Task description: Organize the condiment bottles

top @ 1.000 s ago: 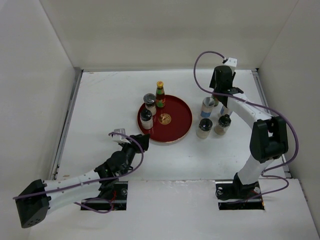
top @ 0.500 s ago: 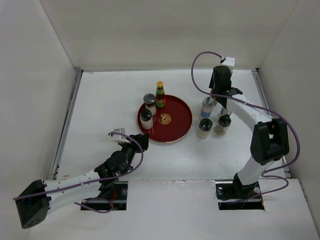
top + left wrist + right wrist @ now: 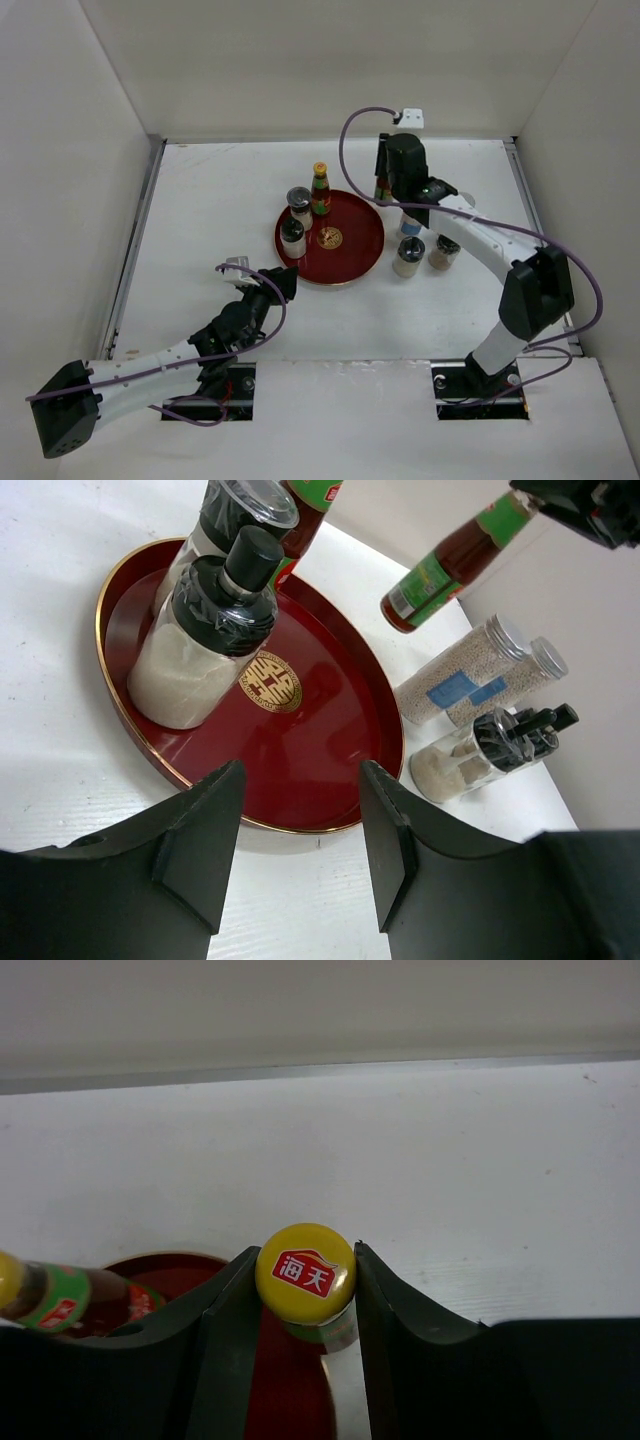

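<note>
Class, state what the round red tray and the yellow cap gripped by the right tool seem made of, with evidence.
Red tray: likely lacquered plastic or wood; glossy with reflections, gold rim. Yellow cap: probably plastic; smooth, slightly shiny, printed red logo.

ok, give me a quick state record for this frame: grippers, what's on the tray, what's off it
right gripper: shut on yellow-capped sauce bottle, lifted off the table, tilted
left gripper: open, empty, at the near rim of the red tray
on tray: second sauce bottle, silver-topped jar, dark-lidded jar
off tray, to its right: two blue-labelled cylinders, two short jars
</note>
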Controlling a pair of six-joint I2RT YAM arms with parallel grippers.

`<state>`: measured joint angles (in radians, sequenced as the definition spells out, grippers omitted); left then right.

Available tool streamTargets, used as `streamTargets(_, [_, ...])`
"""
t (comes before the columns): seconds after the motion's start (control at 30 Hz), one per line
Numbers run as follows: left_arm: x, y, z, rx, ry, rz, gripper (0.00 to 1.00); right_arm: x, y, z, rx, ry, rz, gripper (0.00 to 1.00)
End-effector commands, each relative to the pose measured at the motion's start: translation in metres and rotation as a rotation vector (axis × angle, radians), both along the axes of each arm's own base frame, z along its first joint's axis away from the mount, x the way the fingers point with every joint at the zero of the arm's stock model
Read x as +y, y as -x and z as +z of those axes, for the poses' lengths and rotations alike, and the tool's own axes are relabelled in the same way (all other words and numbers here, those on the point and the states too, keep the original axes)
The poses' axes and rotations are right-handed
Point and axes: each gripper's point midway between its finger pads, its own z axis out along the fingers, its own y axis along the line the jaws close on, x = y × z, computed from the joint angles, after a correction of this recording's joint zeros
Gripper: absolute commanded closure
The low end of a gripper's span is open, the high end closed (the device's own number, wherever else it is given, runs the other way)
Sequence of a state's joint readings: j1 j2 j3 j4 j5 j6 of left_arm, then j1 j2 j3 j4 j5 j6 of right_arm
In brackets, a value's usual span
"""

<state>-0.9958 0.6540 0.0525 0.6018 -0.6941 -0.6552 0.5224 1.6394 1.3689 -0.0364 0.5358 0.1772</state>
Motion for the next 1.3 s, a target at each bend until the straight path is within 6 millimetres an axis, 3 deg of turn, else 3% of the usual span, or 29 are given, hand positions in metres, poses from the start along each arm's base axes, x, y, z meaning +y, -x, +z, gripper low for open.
streamTargets(0.0, [-0.001, 0.001, 0.003, -0.016, 0.028, -0.01, 0.53, 0.037, -0.015, 0.073, -0.207, -0.126, 0.027, 0.73])
streamTargets(0.23, [0.001, 0.0, 0.003, -0.02, 0.026, -0.006, 0.53, 0.086, -0.03, 0.045, -0.164, -0.147, 0.076, 0.72])
streamTargets(0.57, [0.004, 0.001, 0.006, -0.027, 0.038, -0.003, 0.53, 0.111, -0.031, 0.015, -0.128, -0.172, 0.086, 0.7])
streamTargets(0.63, [0.003, 0.001, 0.006, -0.025, 0.037, -0.004, 0.53, 0.112, -0.029, 0.01, -0.125, -0.173, 0.085, 0.65])
streamTargets(0.83, [0.001, 0.002, 0.005, -0.021, 0.037, -0.014, 0.53, 0.113, -0.022, 0.0, -0.107, -0.169, 0.089, 0.32])
streamTargets(0.93, [0.001, 0.002, 0.005, -0.022, 0.038, -0.014, 0.53, 0.108, -0.016, 0.013, -0.124, -0.173, 0.09, 0.24])
streamTargets(1.07, [0.002, 0.001, 0.005, -0.02, 0.037, -0.01, 0.53, 0.092, 0.003, 0.04, -0.156, -0.189, 0.094, 0.22])
streamTargets(1.17, [0.002, 0.001, 0.004, -0.018, 0.035, -0.01, 0.53, 0.06, 0.02, 0.047, -0.165, -0.188, 0.064, 0.21])
streamTargets(1.27, [0.002, 0.001, 0.006, -0.021, 0.04, -0.01, 0.53, 0.019, 0.037, 0.04, -0.142, -0.174, 0.014, 0.19])
